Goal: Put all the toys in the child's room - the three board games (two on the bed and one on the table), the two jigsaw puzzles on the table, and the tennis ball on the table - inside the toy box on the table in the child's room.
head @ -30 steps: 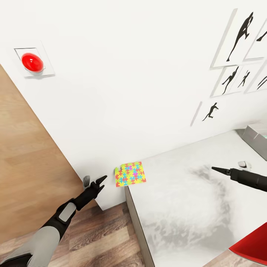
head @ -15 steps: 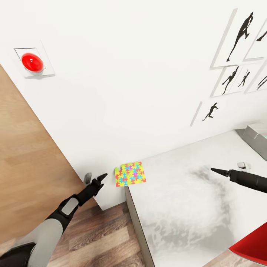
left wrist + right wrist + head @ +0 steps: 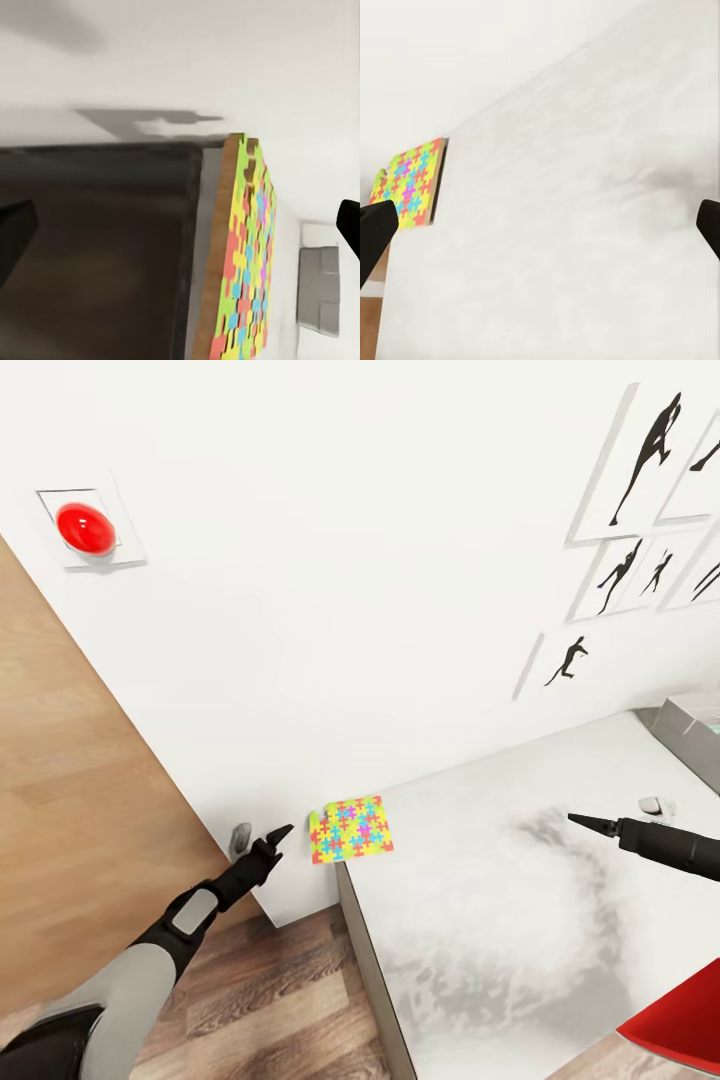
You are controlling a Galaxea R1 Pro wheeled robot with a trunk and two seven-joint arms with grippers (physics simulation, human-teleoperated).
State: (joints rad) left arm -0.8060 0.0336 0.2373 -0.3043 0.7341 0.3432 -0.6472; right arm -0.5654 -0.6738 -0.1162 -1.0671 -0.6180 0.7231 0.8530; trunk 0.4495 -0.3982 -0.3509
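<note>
The jigsaw puzzle [image 3: 351, 829] lies at the corner of the worktop [image 3: 520, 920], untouched, while the left gripper [image 3: 276, 839] hangs near it with jaws spread and the right gripper [image 3: 585, 821] hovers empty, also spread, so this puzzle remains to be collected.

Table [image 3: 520, 920] top: broad bare area between the puzzle [image 3: 350, 828] at its far left corner and the toy box [image 3: 690, 735] at far right. White wall [image 3: 350, 610] blocks directly behind the puzzle. Left of the table, open floor [image 3: 260, 990], bounded by a wooden door [image 3: 70, 780].
</note>
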